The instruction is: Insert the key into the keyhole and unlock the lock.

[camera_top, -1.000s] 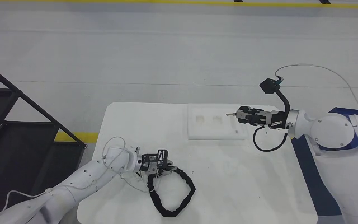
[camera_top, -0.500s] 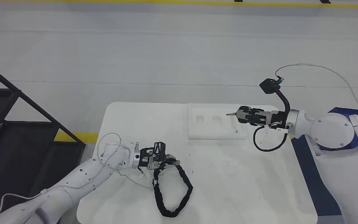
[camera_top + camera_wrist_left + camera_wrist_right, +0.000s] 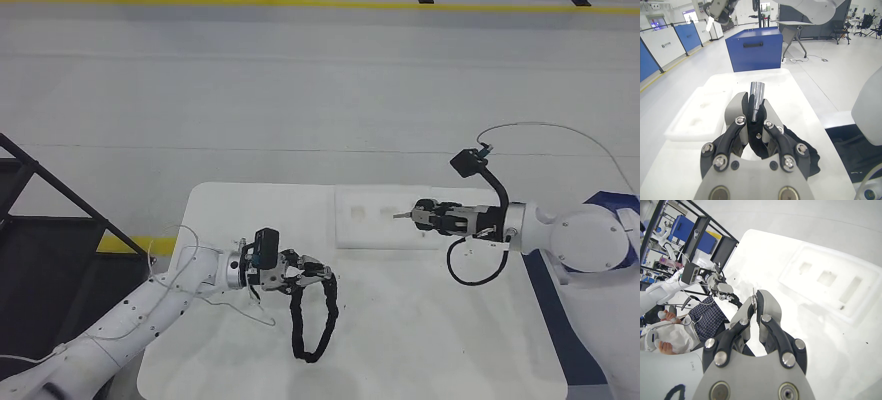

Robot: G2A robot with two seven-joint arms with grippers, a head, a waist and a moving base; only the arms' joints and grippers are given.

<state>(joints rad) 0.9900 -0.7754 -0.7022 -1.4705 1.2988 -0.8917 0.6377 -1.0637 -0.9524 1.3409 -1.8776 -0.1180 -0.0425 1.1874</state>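
White counter (image 3: 430,330), same as before; left tool (image 3: 292,277) has lifted the lock (image 3: 757,94) off it, clamped tight, cable (image 3: 312,325) now dangling; right tool (image 3: 422,214), pinching the key (image 3: 403,214), slid closer above the foam tray (image 3: 370,235); keyhole hard to make out.

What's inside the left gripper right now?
The lock, chrome end out, clamped in the left gripper; its black cable hangs loose. The cylinder's rear is hidden between the fingers.

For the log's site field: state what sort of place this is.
Probably an indoor robotics lab or test hall: a wide pale floor marked with a yellow line, blue barriers fencing off the area, and office chairs beyond.
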